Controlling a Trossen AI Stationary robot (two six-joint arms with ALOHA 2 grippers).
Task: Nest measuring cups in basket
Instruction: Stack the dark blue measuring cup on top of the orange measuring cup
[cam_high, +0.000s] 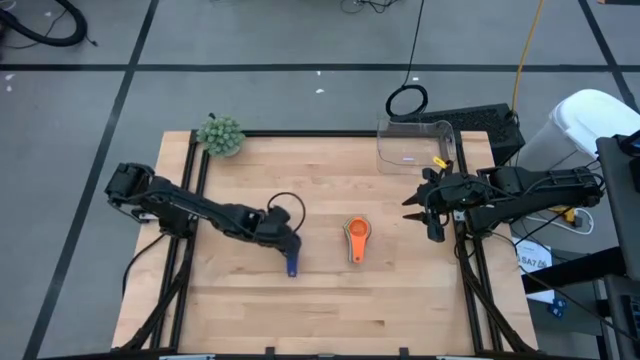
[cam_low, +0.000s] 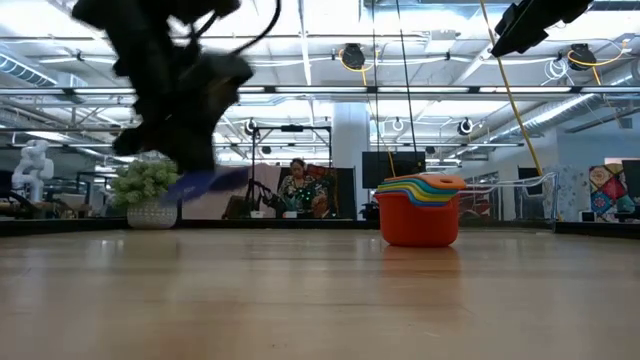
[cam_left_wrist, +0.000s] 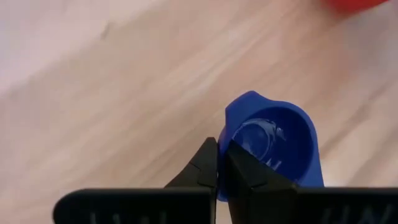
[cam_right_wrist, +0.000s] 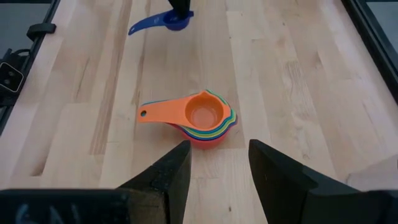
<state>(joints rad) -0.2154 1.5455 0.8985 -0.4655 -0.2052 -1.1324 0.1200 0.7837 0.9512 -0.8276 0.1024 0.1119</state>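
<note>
Left gripper (cam_high: 287, 243) pinches rim of dark blue plastic measuring cup (cam_high: 292, 262) held just above the table, should centre it over orange-topped nested stack of cups (cam_high: 357, 236) mid-table before lowering; right gripper (cam_high: 424, 207) waits open near clear plastic rectangular basket (cam_high: 415, 145).

You're in an open lab hall: exposed ceiling ducts (cam_low: 330, 95), grey taped floor (cam_high: 300, 90), wooden surface (cam_high: 330, 300) on a black frame.
</note>
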